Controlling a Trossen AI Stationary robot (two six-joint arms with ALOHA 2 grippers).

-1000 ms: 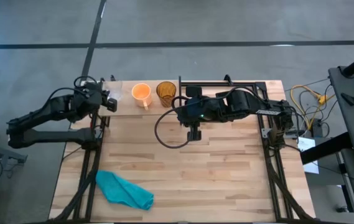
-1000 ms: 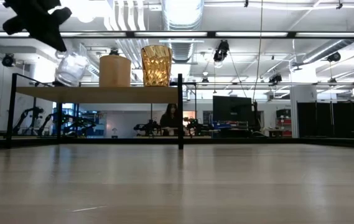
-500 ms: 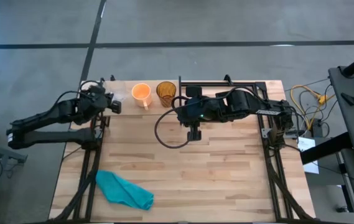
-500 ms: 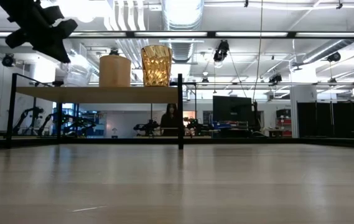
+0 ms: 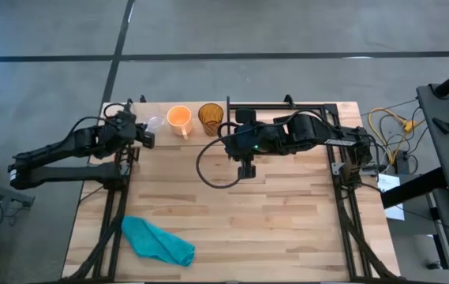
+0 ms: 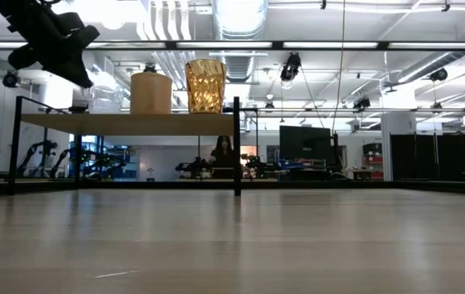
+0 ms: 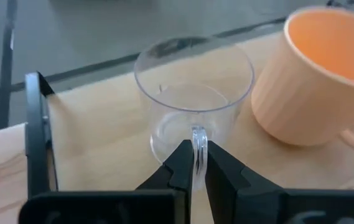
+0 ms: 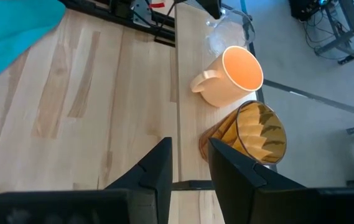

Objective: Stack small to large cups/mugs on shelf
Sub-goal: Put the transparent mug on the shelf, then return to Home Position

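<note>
The tiny clear glass cup [image 7: 192, 93] stands upright at the left end of the pale wooden shelf [image 5: 185, 140], base on the board. The orange mug [image 5: 179, 117] stands beside it. The amber tumbler [image 5: 211, 117] is at the right end of the shelf. My left gripper [image 7: 196, 152] is at the cup's left side, shut on its handle. My right gripper [image 5: 245, 170] hangs open over the table just near of the shelf's right end, touching nothing. In the low view the left gripper [image 6: 77, 69] partly hides the cup [image 6: 82, 100]. My left gripper pinches the clear cup's handle [image 7: 199, 138] between its two fingers, which come slanting down from the table's left. The cup sits upright, and its base appears to rest on the shelf board [image 7: 102, 143].
A teal cloth [image 5: 157, 241] lies crumpled near the table's near left corner. Black metal rods edge the shelf, with a post [image 6: 237, 147] at its right end. A black cable loop [image 5: 208, 170] hangs by the right arm. Bare planks fill the middle of the table.
My left gripper has come down slightly and shifted a little toward the table's right and near side, still shut on the handle. The clear cup, tilted a second ago, now stands upright on the shelf's left end. The right arm has kept still.
</note>
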